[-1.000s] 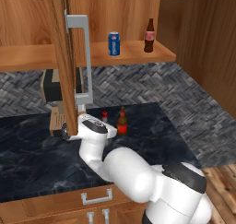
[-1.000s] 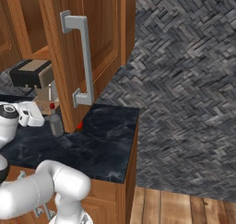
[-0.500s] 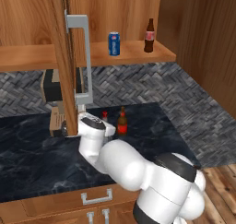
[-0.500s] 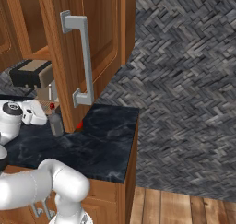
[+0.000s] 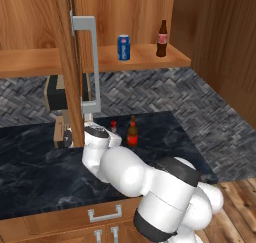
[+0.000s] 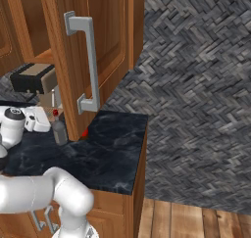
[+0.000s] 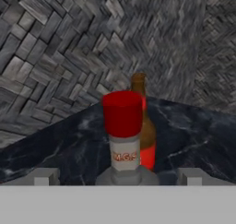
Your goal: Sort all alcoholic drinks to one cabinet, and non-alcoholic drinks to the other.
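- Low centre of hand view: liquor bottle [image 7: 122, 126], red cap up, neck sits between the gripper [image 7: 117, 176] fingers, jaws spread wide, not clamped on it.
- Beer bottle [image 7: 144, 135] just behind it, red label, both on dark counter [image 7: 198, 135].
- Left base view: beer btl centre frame, liquor cap to its left, by open cabinet door [image 5: 67, 62].
- Upper centre, shelf [image 5: 145, 57]: soda can [image 5: 123, 47] left, cola bottle [image 5: 161, 39] right, apart.
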{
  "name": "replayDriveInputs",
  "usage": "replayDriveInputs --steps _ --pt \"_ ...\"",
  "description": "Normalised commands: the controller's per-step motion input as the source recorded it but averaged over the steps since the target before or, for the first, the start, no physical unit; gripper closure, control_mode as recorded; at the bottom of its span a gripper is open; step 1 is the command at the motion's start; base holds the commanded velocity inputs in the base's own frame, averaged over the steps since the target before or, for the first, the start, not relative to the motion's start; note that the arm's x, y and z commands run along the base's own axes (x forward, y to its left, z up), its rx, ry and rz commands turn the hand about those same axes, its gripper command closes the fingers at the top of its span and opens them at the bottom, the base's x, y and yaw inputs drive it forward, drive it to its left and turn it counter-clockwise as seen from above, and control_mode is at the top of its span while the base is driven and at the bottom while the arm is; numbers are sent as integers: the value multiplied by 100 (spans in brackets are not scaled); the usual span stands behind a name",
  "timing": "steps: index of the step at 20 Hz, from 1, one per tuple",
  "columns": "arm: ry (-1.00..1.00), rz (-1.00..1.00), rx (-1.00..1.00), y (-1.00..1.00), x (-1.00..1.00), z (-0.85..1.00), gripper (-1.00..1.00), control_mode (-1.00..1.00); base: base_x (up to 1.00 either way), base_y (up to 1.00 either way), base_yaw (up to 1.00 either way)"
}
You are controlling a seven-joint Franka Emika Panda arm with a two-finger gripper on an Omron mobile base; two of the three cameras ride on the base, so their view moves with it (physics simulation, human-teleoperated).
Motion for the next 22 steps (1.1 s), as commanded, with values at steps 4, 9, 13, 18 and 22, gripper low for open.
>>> replayDriveInputs --steps 4,9,13,18,22 --pt "0 -4 -1 0 15 -4 -100 -100 0 0 0" --pt "0 -5 -1 0 4 0 -100 -100 0 0 0" --pt "0 -6 -4 0 0 0 -100 -100 0 0 0" --pt "0 -6 -6 0 0 0 -100 -100 0 0 0" --pt "0 -5 -8 0 1 0 -100 -100 0 0 0"
